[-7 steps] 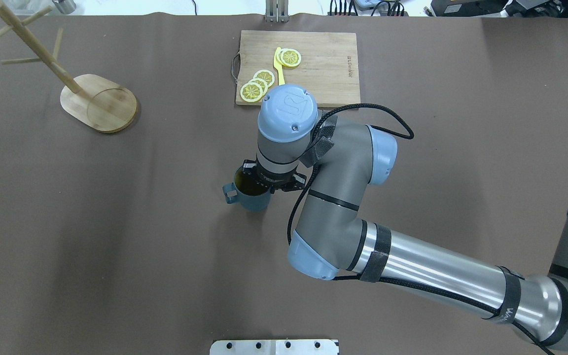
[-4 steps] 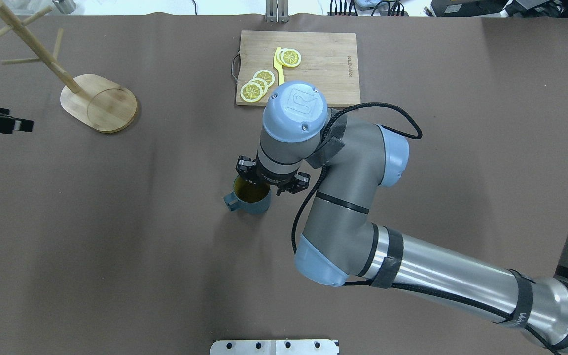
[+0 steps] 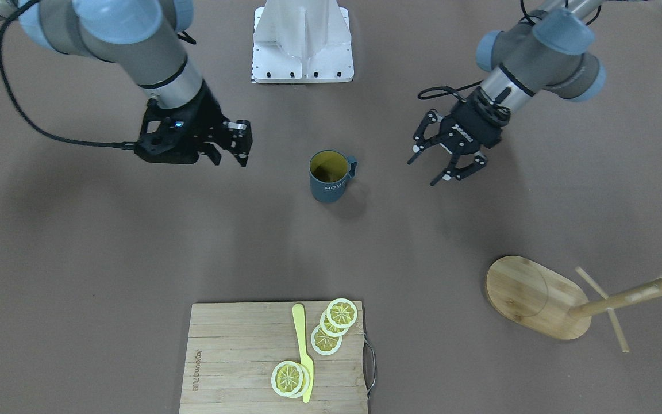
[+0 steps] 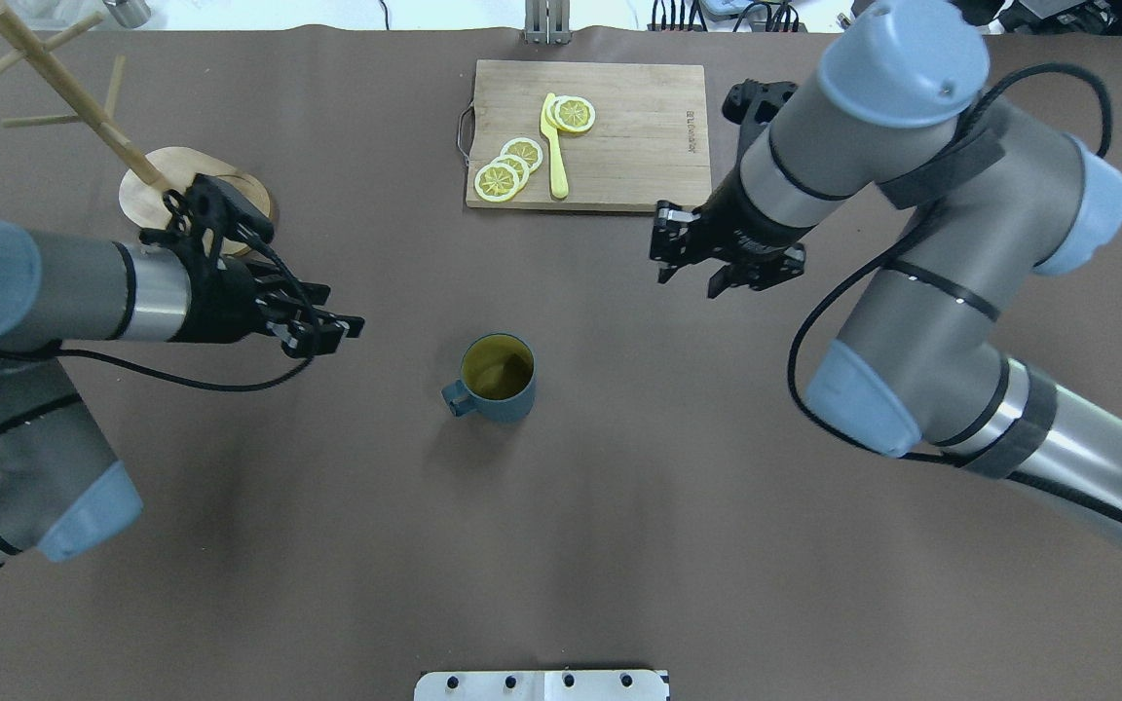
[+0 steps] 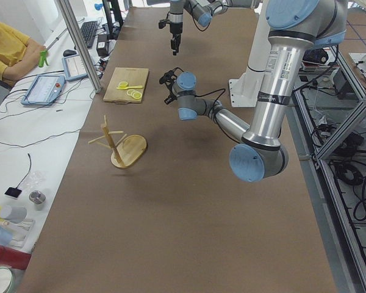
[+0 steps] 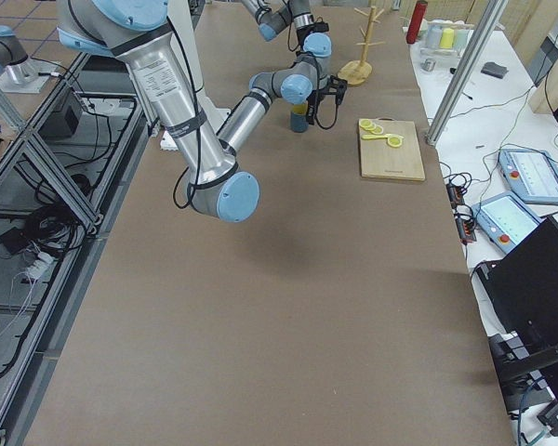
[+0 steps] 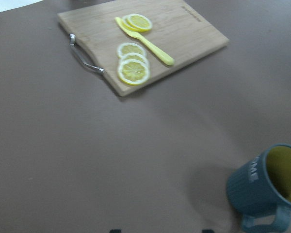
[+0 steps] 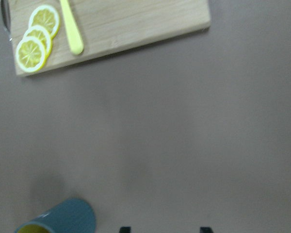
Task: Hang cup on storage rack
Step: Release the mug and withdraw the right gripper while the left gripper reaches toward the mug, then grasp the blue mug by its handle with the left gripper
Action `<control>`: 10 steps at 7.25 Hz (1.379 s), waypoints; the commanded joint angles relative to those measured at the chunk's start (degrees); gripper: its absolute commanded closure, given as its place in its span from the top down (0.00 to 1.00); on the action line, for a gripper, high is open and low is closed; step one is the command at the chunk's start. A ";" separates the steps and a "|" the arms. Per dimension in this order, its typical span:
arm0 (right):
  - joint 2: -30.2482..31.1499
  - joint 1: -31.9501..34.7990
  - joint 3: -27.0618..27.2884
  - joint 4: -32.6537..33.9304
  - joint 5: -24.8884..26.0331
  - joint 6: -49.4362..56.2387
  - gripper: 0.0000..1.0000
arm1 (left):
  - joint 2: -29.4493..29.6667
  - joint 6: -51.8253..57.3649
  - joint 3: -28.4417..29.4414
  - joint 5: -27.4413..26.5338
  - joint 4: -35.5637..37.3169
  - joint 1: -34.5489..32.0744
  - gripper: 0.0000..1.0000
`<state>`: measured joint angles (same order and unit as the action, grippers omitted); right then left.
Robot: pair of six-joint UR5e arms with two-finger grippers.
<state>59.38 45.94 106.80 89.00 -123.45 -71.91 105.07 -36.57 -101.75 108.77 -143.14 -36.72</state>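
Observation:
The dark blue-grey cup (image 4: 496, 380) with yellow inside stands upright alone mid-table, its handle toward my left arm; the front view (image 3: 328, 175) shows its "HOME" lettering. It also shows in the left wrist view (image 7: 264, 191) and at the bottom left of the right wrist view (image 8: 63, 221). The bamboo storage rack (image 4: 196, 206) (image 3: 532, 296) stands at the far left, pegs bare. My left gripper (image 4: 332, 338) (image 3: 423, 172) is open and empty, left of the cup and apart from it. My right gripper (image 4: 690, 284) (image 3: 230, 152) is open and empty, to the cup's far right.
A bamboo cutting board (image 4: 590, 131) (image 3: 273, 356) with lemon slices (image 4: 507, 167) and a yellow knife (image 4: 553, 146) lies at the far middle. My left wrist partly covers the rack's base in the overhead view. The robot's base plate (image 4: 542, 684) is at the near edge.
My right gripper opened at the cup, left it standing and drew back to the right toward the cutting board. My left arm came in from the left toward the cup.

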 commanded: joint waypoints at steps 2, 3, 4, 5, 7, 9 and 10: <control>11.54 10.82 -1.23 -0.14 -3.72 25.82 0.59 | 3.03 0.36 0.85 -16.79 -0.04 13.57 0.68; 12.34 11.36 -1.41 -0.23 -3.81 26.21 0.59 | 3.12 0.44 2.51 -18.23 -0.30 15.17 0.69; 13.21 11.28 -1.42 -0.40 -3.55 26.21 0.59 | 3.73 0.45 2.61 -19.46 -0.30 15.88 0.69; 13.22 11.28 -1.42 -0.41 -3.64 26.12 0.59 | 3.83 0.53 2.96 -19.47 -0.39 15.97 0.68; 13.22 11.28 -1.59 -0.41 -3.37 26.12 0.59 | 3.83 1.49 2.96 -19.47 -0.65 15.80 0.68; 13.14 11.28 -1.94 -0.41 -3.29 25.95 0.59 | 3.56 3.52 2.96 -21.56 -0.74 15.53 0.67; 13.05 11.19 -1.94 -0.41 -3.29 25.95 0.59 | 3.56 3.52 2.96 -22.36 -0.74 15.53 0.66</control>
<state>72.52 57.20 104.91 88.59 -126.78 -45.93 108.70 -33.38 -98.83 87.71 -143.85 -21.13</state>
